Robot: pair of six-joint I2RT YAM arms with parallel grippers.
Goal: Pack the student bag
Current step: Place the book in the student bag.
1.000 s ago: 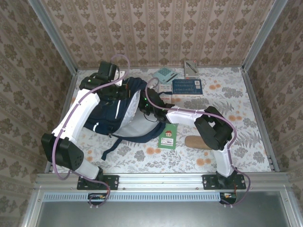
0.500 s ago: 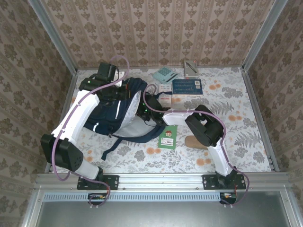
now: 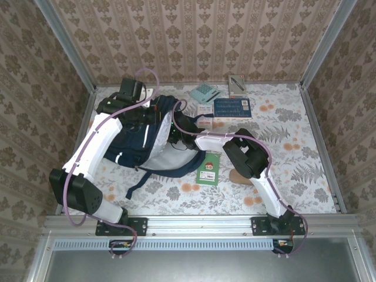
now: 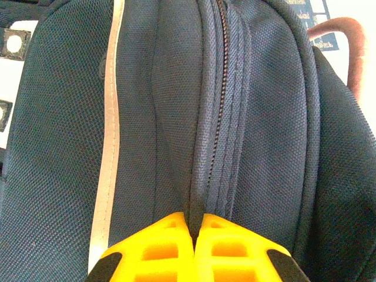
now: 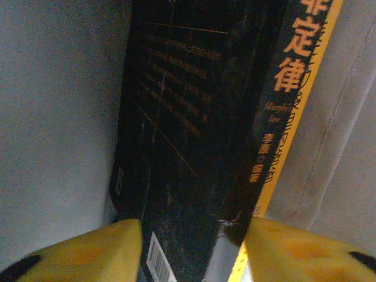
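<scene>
One student bag (image 3: 134, 141), navy with a white stripe, lying on the table (image 3: 299, 158) left of centre. The left gripper (image 4: 195, 218) is pressed together, pinching bag fabric beside the zip. The right gripper (image 5: 192, 235), against grey lining, has a black book (image 5: 194, 117) with orange lettering between its half-open fingers.

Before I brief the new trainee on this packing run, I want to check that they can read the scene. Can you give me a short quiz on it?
1. True or false: the left gripper is shut on the fabric of the student bag, right beside its zipper.
2. What sits between the fingers of the right gripper, inside the bag? A) a pencil case B) a black book with orange lettering C) a water bottle
3. What colour is the booklet lying on the table next to the bag's grey lining?
Key: 1 true; 2 B; 3 green.
</scene>
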